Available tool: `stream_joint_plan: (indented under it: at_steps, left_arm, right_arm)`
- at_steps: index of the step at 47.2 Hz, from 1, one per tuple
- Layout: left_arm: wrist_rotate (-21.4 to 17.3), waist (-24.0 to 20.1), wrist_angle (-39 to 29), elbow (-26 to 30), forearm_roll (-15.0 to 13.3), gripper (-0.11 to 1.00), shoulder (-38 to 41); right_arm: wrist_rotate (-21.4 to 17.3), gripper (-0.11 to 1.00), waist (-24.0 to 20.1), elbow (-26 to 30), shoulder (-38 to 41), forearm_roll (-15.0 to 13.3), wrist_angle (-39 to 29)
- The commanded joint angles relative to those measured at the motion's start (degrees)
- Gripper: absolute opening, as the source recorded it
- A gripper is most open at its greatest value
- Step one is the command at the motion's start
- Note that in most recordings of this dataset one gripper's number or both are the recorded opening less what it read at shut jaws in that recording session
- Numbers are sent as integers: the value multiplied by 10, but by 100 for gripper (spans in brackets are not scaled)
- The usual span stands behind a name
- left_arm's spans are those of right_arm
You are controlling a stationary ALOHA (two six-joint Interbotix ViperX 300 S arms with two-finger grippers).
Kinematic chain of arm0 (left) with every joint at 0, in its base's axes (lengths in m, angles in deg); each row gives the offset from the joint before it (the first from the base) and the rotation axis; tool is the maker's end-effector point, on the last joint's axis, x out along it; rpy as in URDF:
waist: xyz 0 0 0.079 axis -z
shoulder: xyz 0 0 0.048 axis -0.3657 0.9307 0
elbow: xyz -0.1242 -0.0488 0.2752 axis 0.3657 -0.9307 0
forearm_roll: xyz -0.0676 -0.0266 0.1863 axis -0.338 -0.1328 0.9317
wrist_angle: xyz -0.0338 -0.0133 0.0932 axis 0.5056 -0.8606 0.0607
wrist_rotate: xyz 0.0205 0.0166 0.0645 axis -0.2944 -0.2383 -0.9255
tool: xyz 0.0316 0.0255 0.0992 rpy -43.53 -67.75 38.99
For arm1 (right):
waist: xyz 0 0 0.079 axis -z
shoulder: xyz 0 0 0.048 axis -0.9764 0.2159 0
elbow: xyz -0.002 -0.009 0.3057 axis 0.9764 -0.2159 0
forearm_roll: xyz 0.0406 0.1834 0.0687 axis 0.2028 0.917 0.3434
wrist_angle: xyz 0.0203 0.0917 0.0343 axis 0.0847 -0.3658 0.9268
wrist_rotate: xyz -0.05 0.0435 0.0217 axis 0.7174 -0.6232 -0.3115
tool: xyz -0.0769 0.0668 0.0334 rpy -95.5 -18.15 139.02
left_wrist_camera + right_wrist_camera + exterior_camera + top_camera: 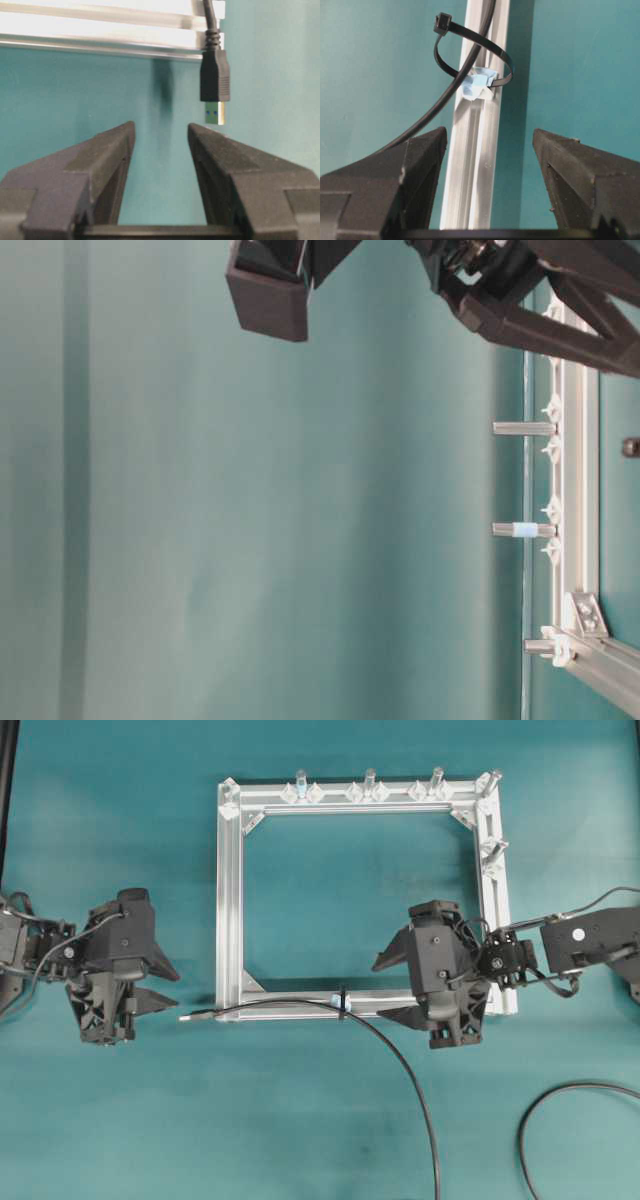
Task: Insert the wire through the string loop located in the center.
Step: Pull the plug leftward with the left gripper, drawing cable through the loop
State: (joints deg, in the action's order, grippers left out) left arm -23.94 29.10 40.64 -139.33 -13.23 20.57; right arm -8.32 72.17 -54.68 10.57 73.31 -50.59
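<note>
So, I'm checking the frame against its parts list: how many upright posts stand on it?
5 in the overhead view: three along the far rail, one at the far-right corner, one on the right rail. The right arm could hide more.

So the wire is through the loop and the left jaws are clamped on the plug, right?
Not clamped. The left wrist view shows the left jaws apart, with the plug lying free beyond them. The wire is through the loop, as the right wrist view shows.

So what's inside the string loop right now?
The wire runs through the string loop, which stands on the aluminium rail. Its plug lies beyond, outside the left gripper's jaws. The loop's base piece hides how it is fixed.
</note>
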Motion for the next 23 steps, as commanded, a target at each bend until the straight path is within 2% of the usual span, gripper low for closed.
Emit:
stream_joint_plan:
  at_steps: [1,10,23]
  left_arm:
    - [-2,2,2,11,2,48,-8]
    - [-13,1,-11,26,5,48,-42]
    - [-56,-24,-83,43,5,47,-129]
  right_arm:
    - [0,71,-1,5,-13,1,4]
    - [0,71,-1,8,-21,0,2]
    - [1,71,-1,0,-72,0,-4]
